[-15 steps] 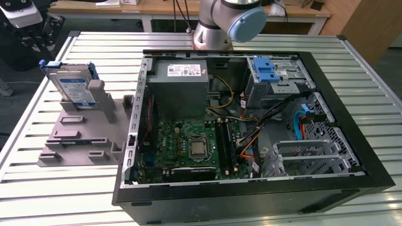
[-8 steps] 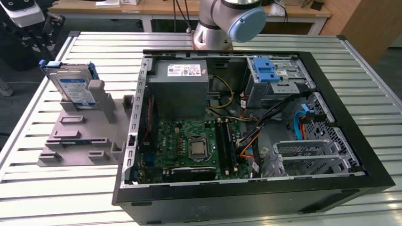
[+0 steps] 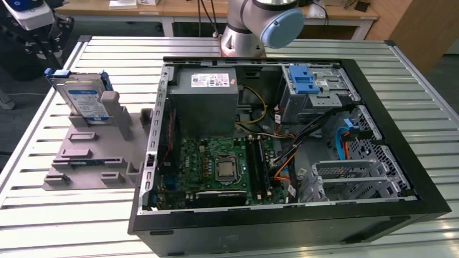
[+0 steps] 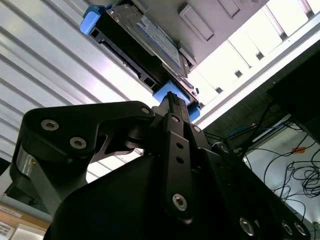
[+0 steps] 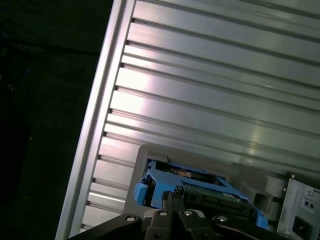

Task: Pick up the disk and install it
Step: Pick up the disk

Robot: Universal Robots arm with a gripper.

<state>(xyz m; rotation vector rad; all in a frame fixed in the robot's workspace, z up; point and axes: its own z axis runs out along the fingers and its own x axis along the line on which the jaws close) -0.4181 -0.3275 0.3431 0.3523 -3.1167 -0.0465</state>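
One slatted metal table [image 3: 72, 226] carries everything and runs on past the gripper beneath it. Next in bulk is the open computer case [image 3: 287, 221], lying on its side with the motherboard and cables exposed; it sits farther from the gripper than anything else on the table, on the far side of the stand. The grey moulded stand [image 3: 93, 156] rests on the table just beside the case, between the case and the gripper. The disk [image 3: 80, 99] is propped on edge in that stand, slightly tilted, its label facing outward and its blue carrier framing it; it has not been lifted out. In the first wrist view the gripper [image 5: 171, 196] has its fingers drawn close together with nothing between them, and the disk's blue frame lies directly ahead of the fingertips. In the second wrist view one finger's tip overlaps the near blue end of the carrier, though actual contact cannot be made out
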